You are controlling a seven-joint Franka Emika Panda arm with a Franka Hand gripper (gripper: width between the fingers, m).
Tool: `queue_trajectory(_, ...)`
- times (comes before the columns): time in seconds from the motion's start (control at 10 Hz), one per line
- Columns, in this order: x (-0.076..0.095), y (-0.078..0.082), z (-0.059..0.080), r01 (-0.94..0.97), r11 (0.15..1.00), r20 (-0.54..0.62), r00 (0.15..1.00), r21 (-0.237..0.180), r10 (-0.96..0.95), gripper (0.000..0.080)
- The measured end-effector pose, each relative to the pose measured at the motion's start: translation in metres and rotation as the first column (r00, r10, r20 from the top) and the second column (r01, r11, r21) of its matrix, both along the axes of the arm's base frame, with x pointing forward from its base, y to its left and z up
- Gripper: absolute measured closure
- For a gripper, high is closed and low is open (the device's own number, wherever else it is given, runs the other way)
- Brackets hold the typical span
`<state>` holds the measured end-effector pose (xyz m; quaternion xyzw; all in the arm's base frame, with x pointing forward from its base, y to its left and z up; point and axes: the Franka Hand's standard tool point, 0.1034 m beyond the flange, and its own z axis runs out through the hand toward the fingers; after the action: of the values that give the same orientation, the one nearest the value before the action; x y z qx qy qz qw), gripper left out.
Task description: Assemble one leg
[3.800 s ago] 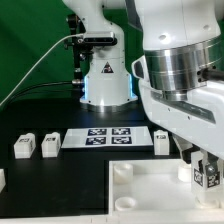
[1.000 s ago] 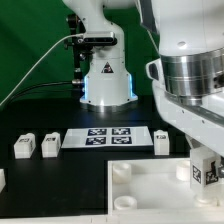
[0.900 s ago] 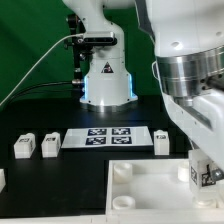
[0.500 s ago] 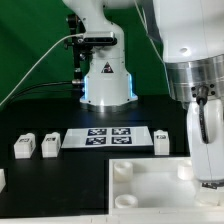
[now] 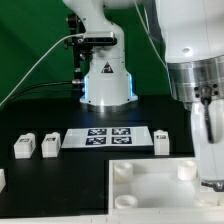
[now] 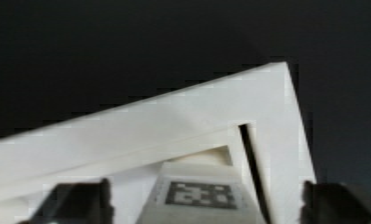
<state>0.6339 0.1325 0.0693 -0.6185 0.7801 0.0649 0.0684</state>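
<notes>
Black table — claw spread wide, holding nothing; leg with black-and-white square tag sits between fingers.

We've got the arm coming down from above the frame and filling the exterior view's right side, very close to the camera. The broad silver wrist points straight down, and the white link below it hangs upright along that view's right edge. On the wrist view we see the gripper facing down with its jaws spread wide, and the two dark fingertips are well apart and level with each other.
</notes>
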Motion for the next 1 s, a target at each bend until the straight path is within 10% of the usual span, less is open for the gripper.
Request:
queue_trajectory(0.6,-0.010,-0.003,0.001,-0.663,0.749,0.039,0.748,0.007,0.662,0.0151)
queue_trajectory(1.0,-0.008,-0.004,0.000,-0.961,0.252,0.023,0.251,-0.117,0.968,0.0151)
